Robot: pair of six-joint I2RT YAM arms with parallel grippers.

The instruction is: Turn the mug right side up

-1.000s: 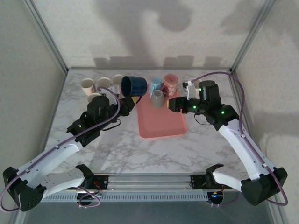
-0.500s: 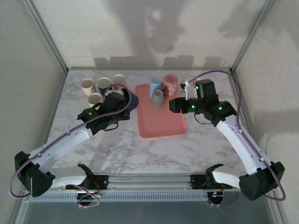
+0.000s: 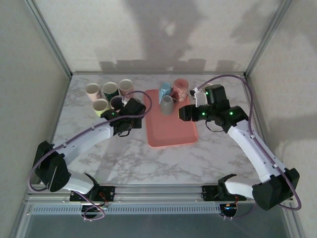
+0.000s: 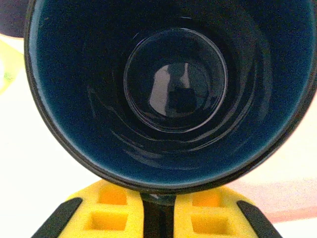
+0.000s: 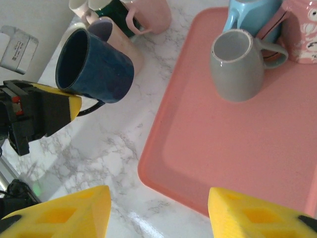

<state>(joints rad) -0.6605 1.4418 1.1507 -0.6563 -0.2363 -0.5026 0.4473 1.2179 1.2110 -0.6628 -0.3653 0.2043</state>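
**A:** Where is the mug (image 5: 94,67)?

**B:** It is at the table's (image 5: 116,148) left-centre, just left of the tray (image 5: 223,153) and close in front of a pale cup (image 5: 126,47). It is dark blue, with its mouth up. The left wrist camera looks straight down into it and sees a bare, glossy bottom.

**A:** Is it standing on the marble?

**B:** I cannot tell. From the right wrist it looks tilted, and its base is hidden behind its own body.

**A:** What about the left gripper (image 4: 158,215)?

**B:** Its yellow pads (image 4: 111,210) are pressed together on the dark handle, at the near side of the rim.

**A:** And the right gripper (image 5: 156,213)?

**B:** It is partly open with nothing between the fingers. It hangs over the tray's right side, well apart from the mug.

**A:** What is on the tray?

**B:** There are three mugs at the far end. A grey mug (image 5: 237,72) stands upside down, and a light blue mug (image 5: 250,12) and a pink printed mug (image 5: 304,32) sit just behind it. The three are packed close together, and the near part of the tray is bare.

**A:** Anything else?

**B:** More cups (image 3: 101,91) are clustered at the far left of the table, beyond the mug.
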